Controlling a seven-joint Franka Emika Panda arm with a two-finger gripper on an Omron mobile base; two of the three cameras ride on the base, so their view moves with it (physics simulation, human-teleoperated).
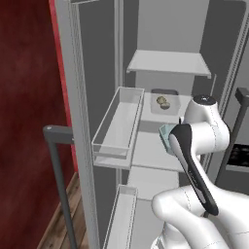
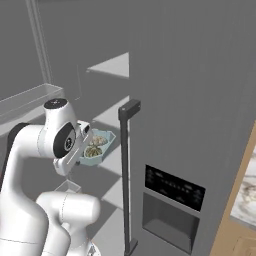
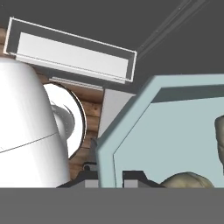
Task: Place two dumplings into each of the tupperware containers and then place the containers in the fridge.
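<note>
My gripper (image 3: pixel 109 178) is shut on the rim of the pale bluish tupperware container (image 3: pixel 175 131), held level in front of the open fridge (image 1: pixel 168 62). Two dumplings (image 2: pixel 95 145) lie inside it; in the hand view they sit at the right and bottom edges. The left base view shows a corner of this container (image 1: pixel 165 132) from behind my forearm, over the middle shelf. Further back on an upper shelf rests the dark grey container (image 1: pixel 164 92) with dumplings (image 1: pixel 163 101) in it.
A clear door bin (image 1: pixel 116 126) hangs on the open left door, with another bin (image 1: pixel 121 214) below it. The shut right fridge door carries a dark dispenser panel (image 2: pixel 175 187) and a tall dark handle (image 2: pixel 125 175). A red wall (image 1: pixel 29 97) stands at the left.
</note>
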